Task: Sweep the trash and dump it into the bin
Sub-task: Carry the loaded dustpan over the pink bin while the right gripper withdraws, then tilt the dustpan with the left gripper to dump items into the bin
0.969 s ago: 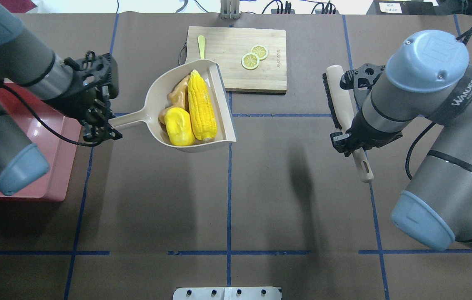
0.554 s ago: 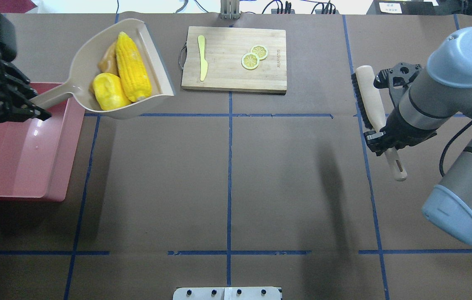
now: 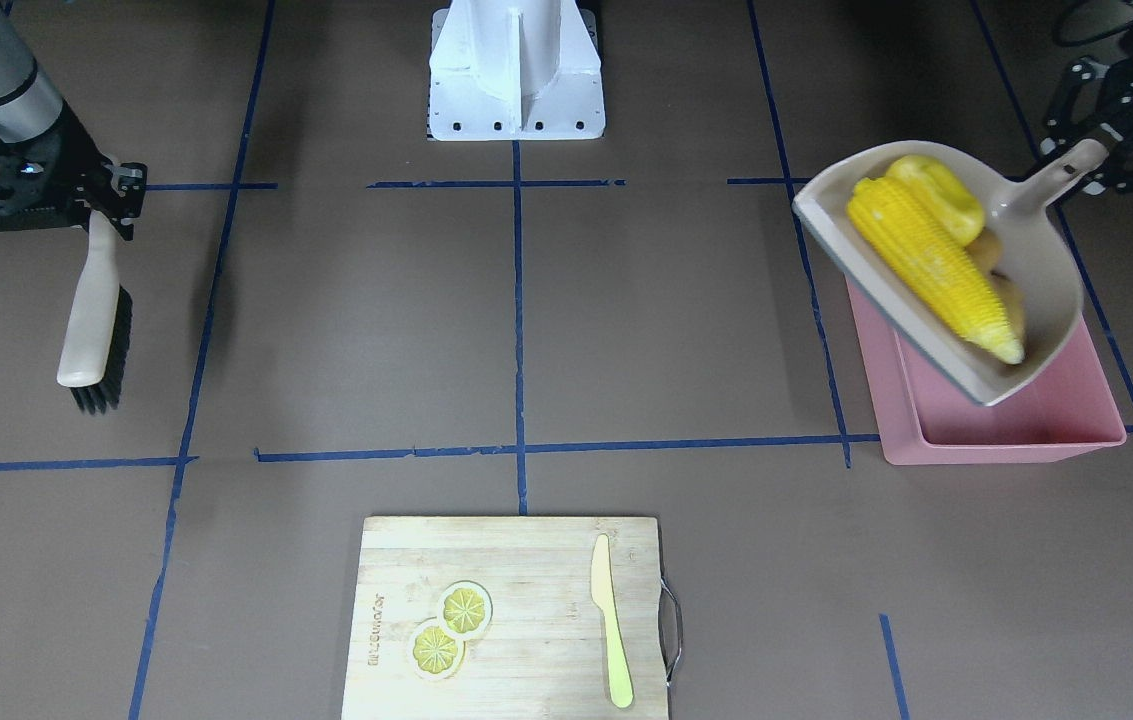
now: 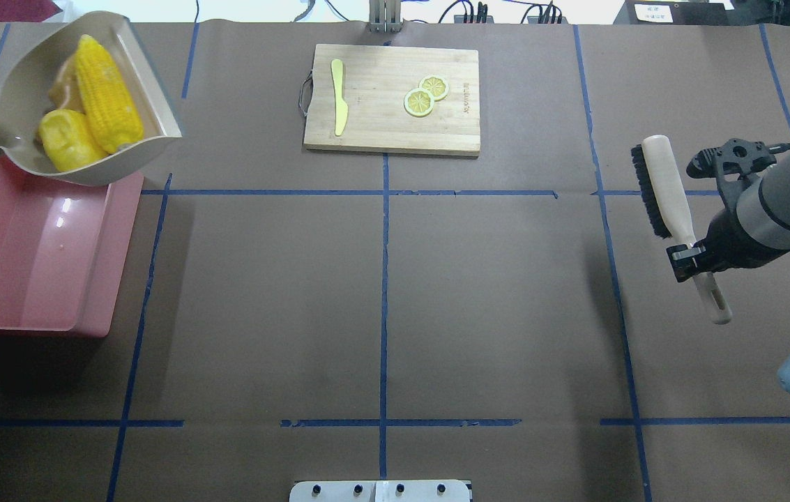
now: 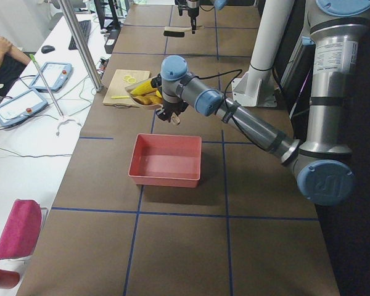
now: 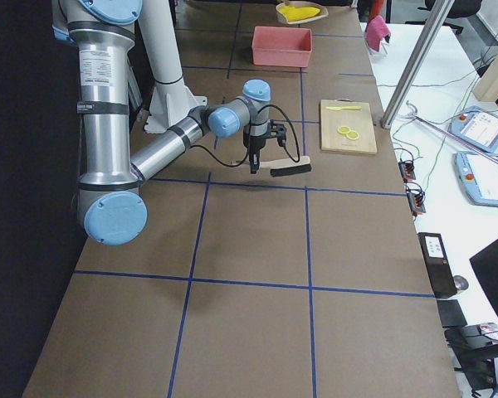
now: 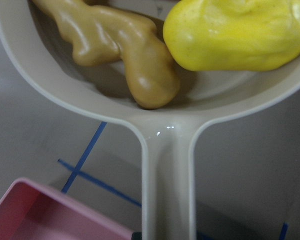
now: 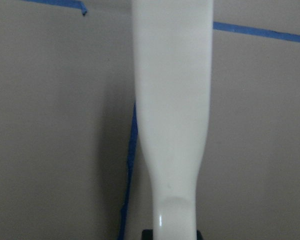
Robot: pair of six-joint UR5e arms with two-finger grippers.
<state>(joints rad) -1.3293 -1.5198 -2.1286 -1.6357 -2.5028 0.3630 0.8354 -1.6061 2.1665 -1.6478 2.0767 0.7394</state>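
The desk (image 4: 262,300) is brown and crossed by blue tape lines (image 4: 384,279). A pink bin (image 4: 25,265) sits at its left end. A wooden cutting board (image 4: 388,129) lies at the far middle, well apart from it.

Arms: left arm (image 5: 253,126) and right arm (image 6: 162,149), grey metal tubes with black rings.
Caps (image 6: 114,218): pale blue, round, at the joints.
Grippers: left gripper (image 3: 1091,158) and right gripper (image 3: 108,215), black and openwork; the left has white lettering.
Cable (image 5: 228,74): black, thin, looping.
Pedestal (image 3: 516,70): white, finned, with dark screw holes along its foot.
Label (image 6: 85,108): small print on the tube beside the pedestal.
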